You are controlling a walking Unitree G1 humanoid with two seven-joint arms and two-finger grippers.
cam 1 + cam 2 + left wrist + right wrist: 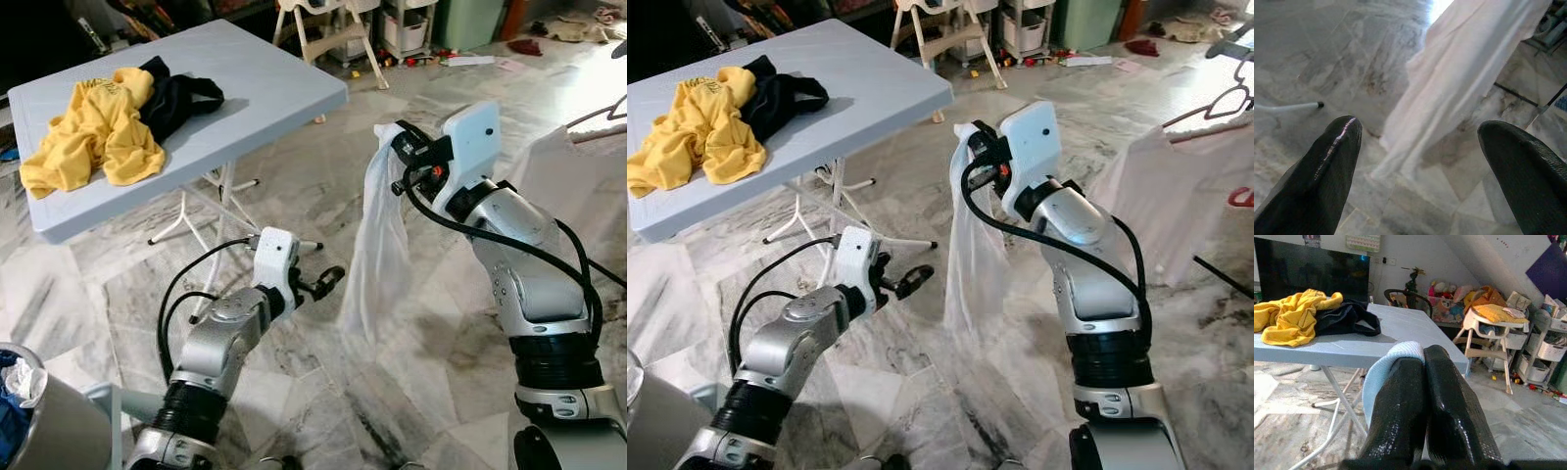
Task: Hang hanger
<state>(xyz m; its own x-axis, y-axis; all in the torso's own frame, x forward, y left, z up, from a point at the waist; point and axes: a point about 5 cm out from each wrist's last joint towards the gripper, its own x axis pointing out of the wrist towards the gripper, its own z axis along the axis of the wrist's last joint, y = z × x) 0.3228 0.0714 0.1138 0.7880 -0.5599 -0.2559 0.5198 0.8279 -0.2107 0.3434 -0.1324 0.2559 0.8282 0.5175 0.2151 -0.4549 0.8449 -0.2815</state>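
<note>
Pale garment held up over the marble floor [294, 176], beside a folding table [265, 88].

Yellow shirt [98, 132] and black garment [176, 98] heaped at the table's left end. Left gripper [328, 279] low, fingers apart, empty. Right gripper [970, 137] raised, fingers pressed together on the white cloth [377, 255] (hanging limp). Further right, seemingly a hanger [1215, 103] carrying another pale garment.

Materials and surface finish

White garment [377, 255]: thin, soft cloth, slightly translucent. Right gripper [1422, 363] and left gripper [1418, 147]: glossy black fingers [1327, 166], smooth. Arms [1087, 264]: satin silver metal, white plastic housings. Folding table [265, 83]: matt pale plastic top. Yellow shirt [98, 132] and black garment [176, 98]: matt cloth. Floor [421, 382]: polished veined marble tile.
</note>
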